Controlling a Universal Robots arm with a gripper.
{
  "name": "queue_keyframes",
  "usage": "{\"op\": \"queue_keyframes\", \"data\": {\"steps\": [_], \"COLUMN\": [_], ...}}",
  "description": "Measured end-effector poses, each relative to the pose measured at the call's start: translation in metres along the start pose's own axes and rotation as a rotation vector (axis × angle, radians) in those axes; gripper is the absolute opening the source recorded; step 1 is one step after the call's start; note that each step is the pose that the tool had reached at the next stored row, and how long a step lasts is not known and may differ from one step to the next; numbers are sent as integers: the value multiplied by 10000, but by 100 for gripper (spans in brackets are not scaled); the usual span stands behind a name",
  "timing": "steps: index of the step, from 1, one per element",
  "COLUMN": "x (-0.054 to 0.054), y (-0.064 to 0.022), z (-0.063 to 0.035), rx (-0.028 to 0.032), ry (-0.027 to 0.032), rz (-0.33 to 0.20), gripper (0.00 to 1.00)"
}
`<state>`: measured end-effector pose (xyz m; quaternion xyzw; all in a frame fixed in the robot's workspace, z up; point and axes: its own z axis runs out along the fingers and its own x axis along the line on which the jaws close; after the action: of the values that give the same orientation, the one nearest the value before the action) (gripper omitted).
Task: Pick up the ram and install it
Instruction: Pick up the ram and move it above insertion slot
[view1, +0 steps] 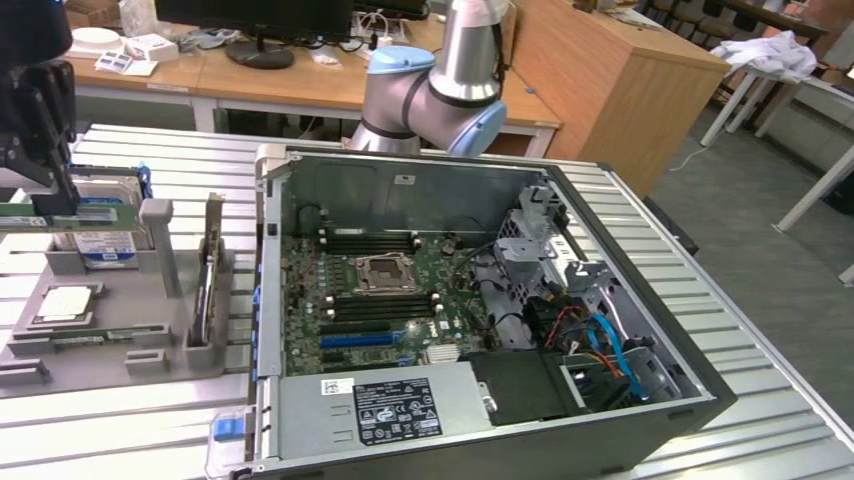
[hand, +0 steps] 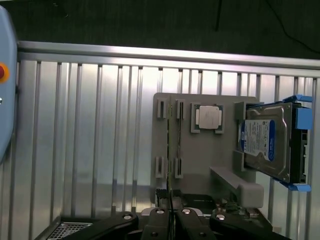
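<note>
Ram in pincer, above holder — case beside

The open PC case lies on its side on the slatted metal table — motherboard facing up, CPU socket mid-board, power supply along the near edge, blue cables toward the exterior view's right. On the exterior view's left a grey holder carries a blue-labelled hard drive standing on edge, with a square silver processor chip flat beside it. Wooden desk and monitor sit behind.
</note>
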<state>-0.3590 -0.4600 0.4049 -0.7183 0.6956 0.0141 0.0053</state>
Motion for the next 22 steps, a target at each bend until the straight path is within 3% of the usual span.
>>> {"op": "queue_keyframes", "data": {"steps": [22], "x": [12], "y": [-370], "z": [-5], "rx": [-179], "ry": [-6], "rz": [4], "gripper": [12]}}
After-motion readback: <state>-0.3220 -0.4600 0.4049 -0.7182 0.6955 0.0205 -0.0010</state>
